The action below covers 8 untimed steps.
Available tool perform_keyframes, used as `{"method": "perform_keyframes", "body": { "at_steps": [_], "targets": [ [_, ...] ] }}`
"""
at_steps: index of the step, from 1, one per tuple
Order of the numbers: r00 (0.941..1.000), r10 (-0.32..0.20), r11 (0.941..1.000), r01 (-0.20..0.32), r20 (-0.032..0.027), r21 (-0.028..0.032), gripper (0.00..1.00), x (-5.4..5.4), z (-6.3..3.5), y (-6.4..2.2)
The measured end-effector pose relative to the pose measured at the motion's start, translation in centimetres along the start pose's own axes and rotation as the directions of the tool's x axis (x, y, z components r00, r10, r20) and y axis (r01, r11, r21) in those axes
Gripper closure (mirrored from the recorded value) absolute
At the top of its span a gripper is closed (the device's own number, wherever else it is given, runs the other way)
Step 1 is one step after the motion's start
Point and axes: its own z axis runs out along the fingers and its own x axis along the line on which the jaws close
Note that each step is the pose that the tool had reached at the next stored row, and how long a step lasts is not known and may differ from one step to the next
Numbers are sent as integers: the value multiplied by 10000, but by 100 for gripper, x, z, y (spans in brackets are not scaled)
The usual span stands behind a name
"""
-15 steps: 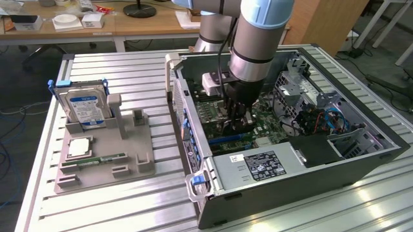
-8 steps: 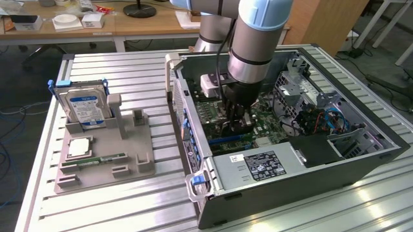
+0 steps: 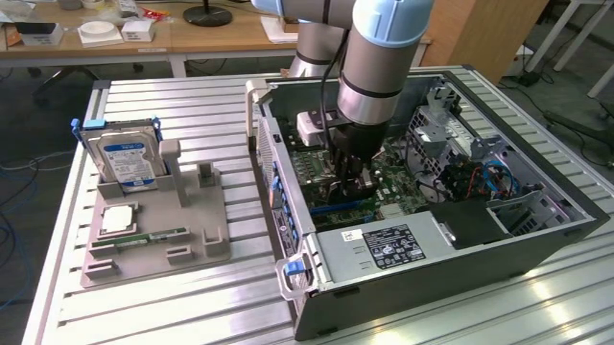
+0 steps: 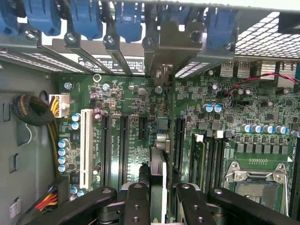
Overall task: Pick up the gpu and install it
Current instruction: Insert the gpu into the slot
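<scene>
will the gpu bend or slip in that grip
Probably stiff: the gpu is a thin board with a metal bracket. Held edge-on in the gripper, it could pivot if nudged sideways. Knocks against the motherboard could damage it.

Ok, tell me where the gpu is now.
The gpu stands edge-on in the gripper, over the black expansion slots of the motherboard inside the computer case, at the exterior view's right.
</scene>
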Motion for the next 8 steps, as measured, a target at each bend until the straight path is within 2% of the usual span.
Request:
{"method": "perform_keyframes", "body": {
  "at_steps": [2,8],
  "targets": [
    [10000,-19,10000,19,2,18,73,-2,1,0],
    [10000,-37,10000,37,2,21,73,-3,23,10]
  ]
}}
